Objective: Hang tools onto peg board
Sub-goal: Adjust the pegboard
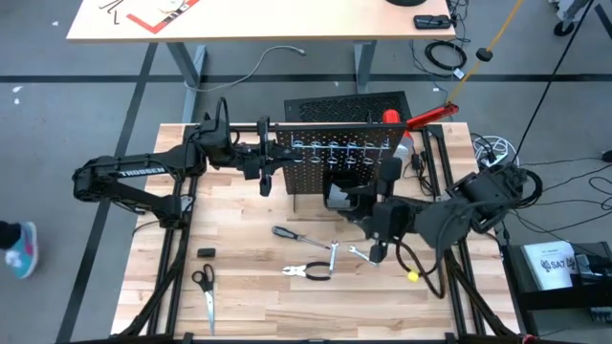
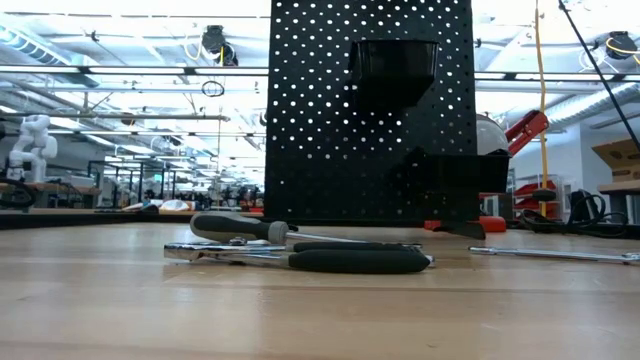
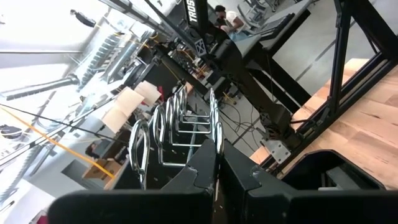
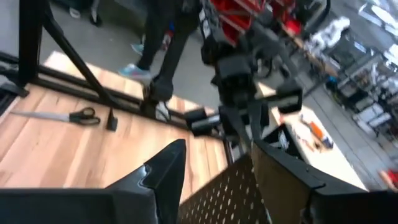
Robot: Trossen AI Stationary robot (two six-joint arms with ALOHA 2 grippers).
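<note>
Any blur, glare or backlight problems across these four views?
Right wrist view: motion-smeared throughout, the scissors soft. Low view: bright room behind leaves the peg board a silhouette, the table foreground soft. Left wrist view: window side blown out. High view: evenly lit, sharp.

1. The peg board (image 1: 344, 153) stands at the table's (image 1: 249, 306) far edge.
2. Before it lie the screwdriver (image 1: 292, 235), pliers (image 1: 308, 272) and wrench (image 1: 361, 253) — close together.
3. The scissors (image 1: 205, 291) lie well apart, near the front left corner.
</note>
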